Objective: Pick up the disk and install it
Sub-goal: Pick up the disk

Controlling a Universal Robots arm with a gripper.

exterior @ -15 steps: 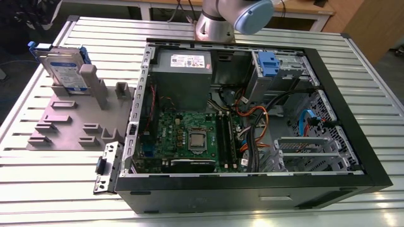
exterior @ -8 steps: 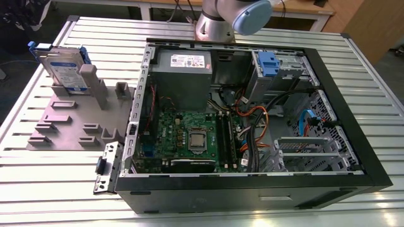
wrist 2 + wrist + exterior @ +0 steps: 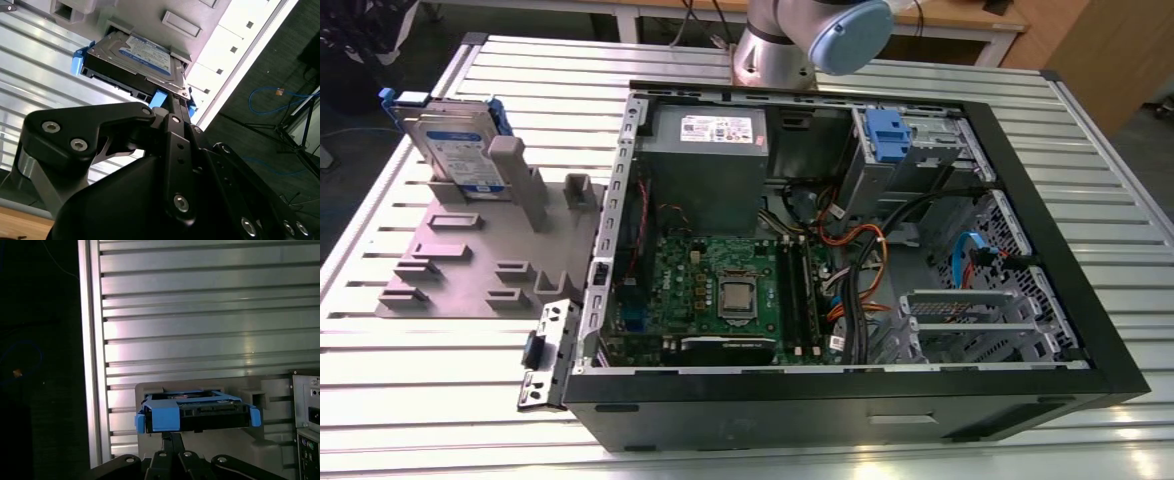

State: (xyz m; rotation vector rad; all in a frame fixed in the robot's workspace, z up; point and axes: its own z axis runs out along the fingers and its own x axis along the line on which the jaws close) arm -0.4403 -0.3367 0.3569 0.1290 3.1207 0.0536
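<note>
The disk (image 3: 454, 150) is a silver-grey drive with a white-and-blue label in a blue carrier. It stands on edge in a slot of the grey holder block (image 3: 467, 260) at the exterior view's left. Both wrist views look at the disk (image 3: 142, 55) (image 3: 197, 412) past the black gripper (image 3: 171, 102) (image 3: 172, 437). The fingers lie together, shut on nothing. The gripper is apart from the disk, and its fingers are just above the disk in the exterior view. The arm (image 3: 814, 40) rises at the table's far side.
The open computer case (image 3: 854, 250) lies on the slatted metal table (image 3: 1067, 120), with motherboard, cables and a grey power-supply box (image 3: 707, 160). A drive bay with a small blue clip (image 3: 887, 135) sits at its far corner. The case's rear corner (image 3: 307, 415) shows beside the holder block.
</note>
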